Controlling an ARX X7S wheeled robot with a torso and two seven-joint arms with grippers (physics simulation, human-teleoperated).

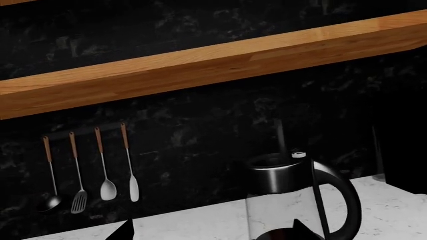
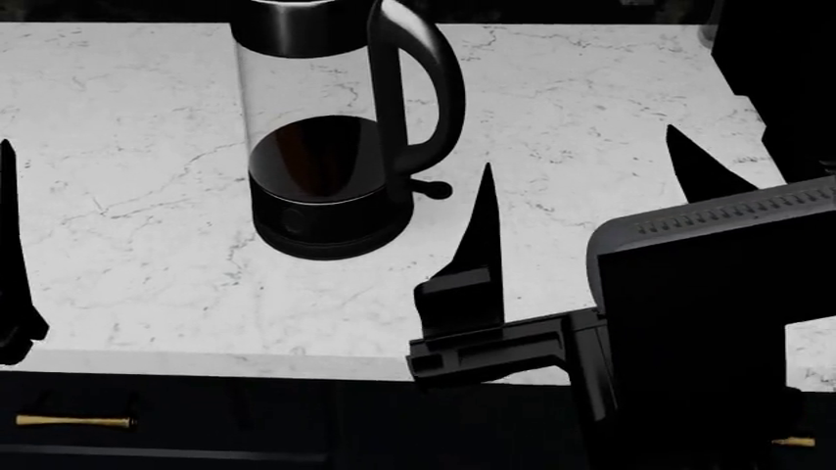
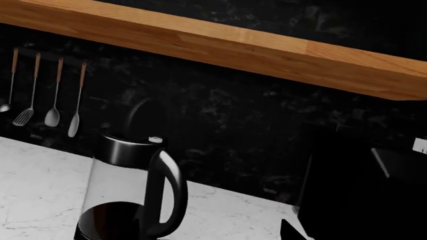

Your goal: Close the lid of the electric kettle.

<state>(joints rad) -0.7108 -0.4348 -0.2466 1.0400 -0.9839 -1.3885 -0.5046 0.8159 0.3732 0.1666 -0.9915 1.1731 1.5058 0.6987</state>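
The electric kettle (image 2: 320,147) stands around the middle of the white marble counter, with a clear glass body, black base and loop handle (image 2: 425,88). It also shows in the left wrist view (image 1: 277,175) and the right wrist view (image 3: 127,150). The lid (image 3: 143,117) stands upright, open, behind the collar, next to the white button (image 3: 155,139). My right gripper (image 2: 579,147) is open, right of the kettle's handle and apart from it. My left gripper (image 1: 213,227) is open, low and left of the kettle; one of its fingers (image 2: 8,206) shows at the head view's left edge.
A boxy black machine (image 3: 360,190) stands right of the kettle by the wall. A wooden shelf (image 1: 200,65) runs above the counter. Several utensils (image 1: 100,170) hang on a rail on the black wall. The counter's front edge (image 2: 261,364) has dark drawers below it.
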